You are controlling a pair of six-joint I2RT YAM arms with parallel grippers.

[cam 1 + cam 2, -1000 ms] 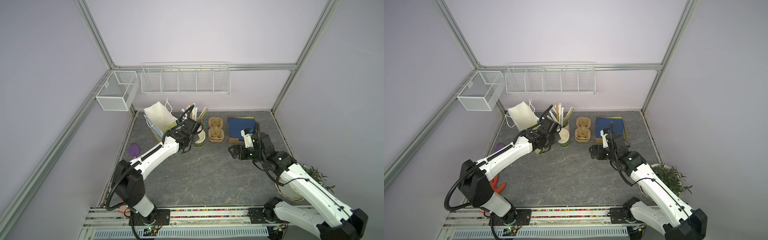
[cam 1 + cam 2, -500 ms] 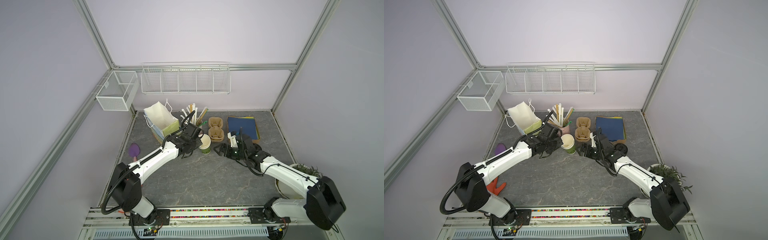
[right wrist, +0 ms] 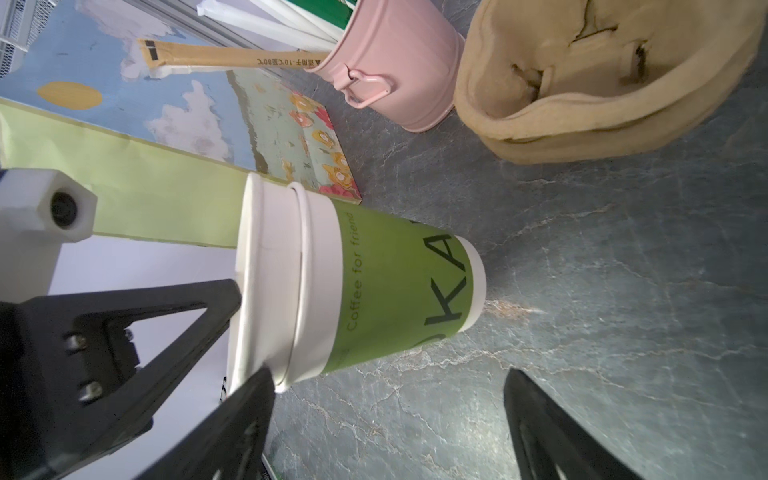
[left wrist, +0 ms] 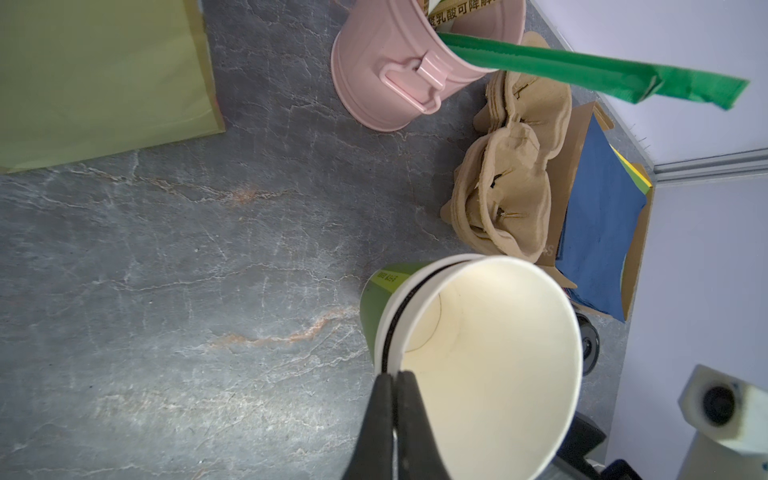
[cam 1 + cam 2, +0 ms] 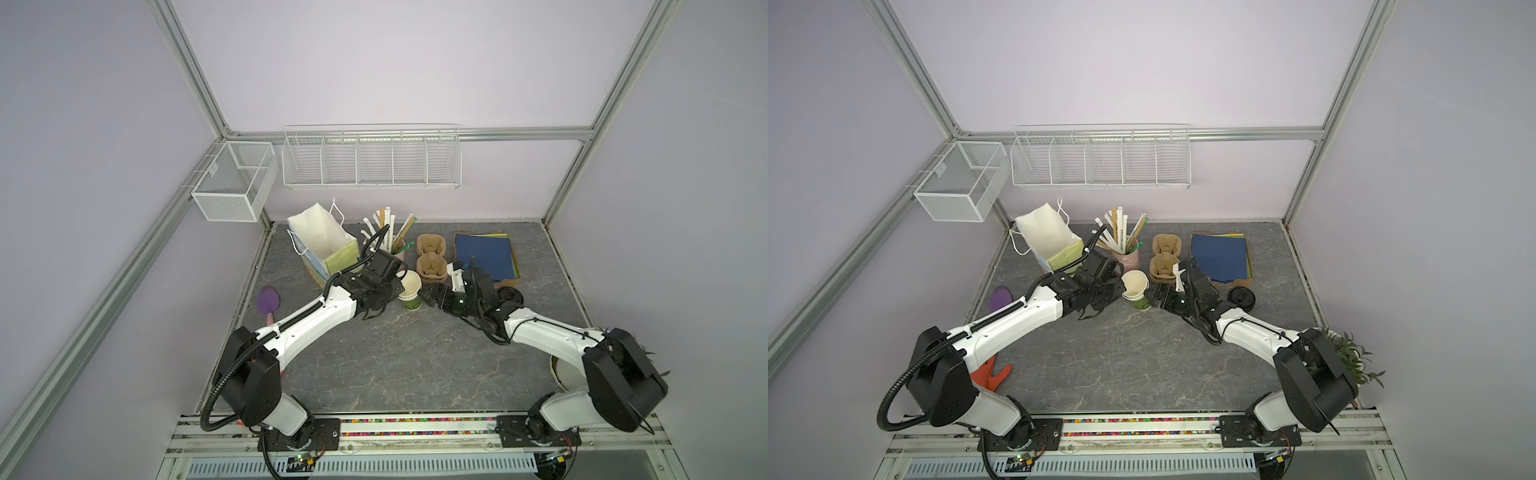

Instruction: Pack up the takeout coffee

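The takeout cup [image 4: 490,357], cream inside, is seen nested in the green cup [image 3: 399,291] mid-frame in both top views, its rim pinched tight by the left gripper [image 4: 395,376]. The right gripper [image 3: 386,374] is held spread wide beside the green cup. Behind, the pair is hemmed in by the pink bucket [image 4: 386,70], pulp carriers [image 4: 507,187] and paper bag [image 5: 328,245]; a black lid [image 5: 509,296] is parked to the right.

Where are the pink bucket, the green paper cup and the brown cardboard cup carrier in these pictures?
pink bucket [image 4: 374,45]: left wrist view, on its side wall.
green paper cup [image 3: 395,286]: right wrist view, on its green printed side.
brown cardboard cup carrier [image 5: 432,265]: in a top view, on its nearer hollow.
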